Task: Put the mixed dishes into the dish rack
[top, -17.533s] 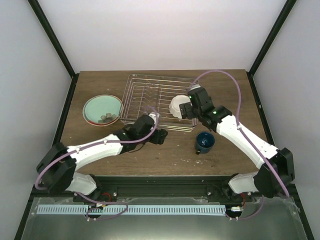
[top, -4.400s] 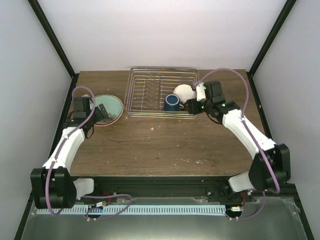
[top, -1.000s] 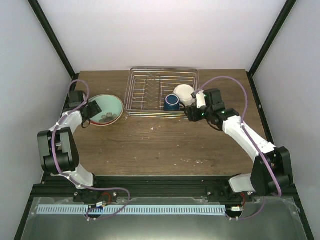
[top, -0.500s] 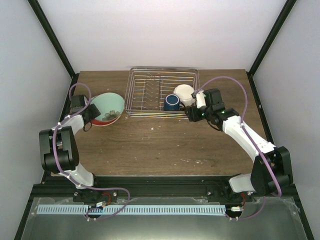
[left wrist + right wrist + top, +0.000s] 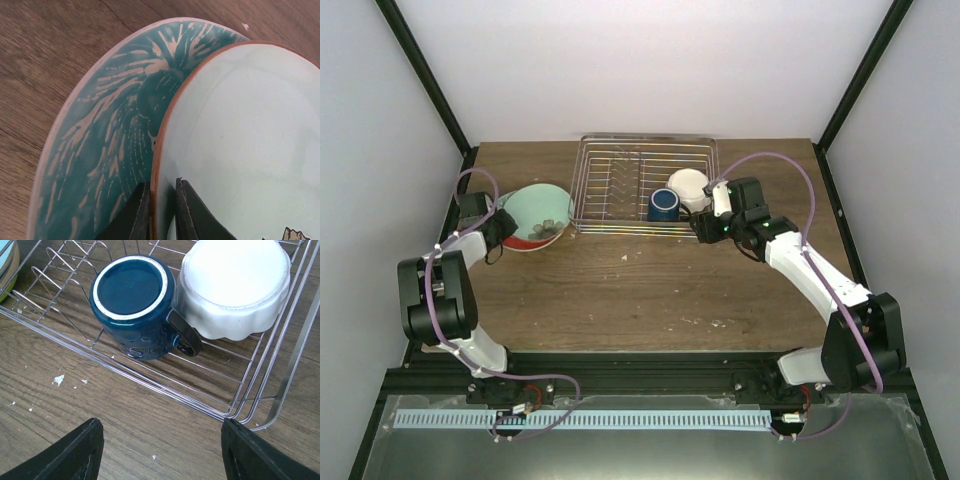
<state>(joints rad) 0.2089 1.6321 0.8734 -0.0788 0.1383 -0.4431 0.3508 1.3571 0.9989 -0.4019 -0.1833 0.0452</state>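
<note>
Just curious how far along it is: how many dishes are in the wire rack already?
2. A dark blue mug sits at the near right of the rack, and a white scalloped dish stands right beside it, on its handle side. None seems hidden.

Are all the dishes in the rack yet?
Not yet. The blue mug and white dish sit upside down in the rack. The left gripper is pinching the rim of the pale-green plate, tilting it. The teal-patterned plate under it is on the table, not racked.
</note>
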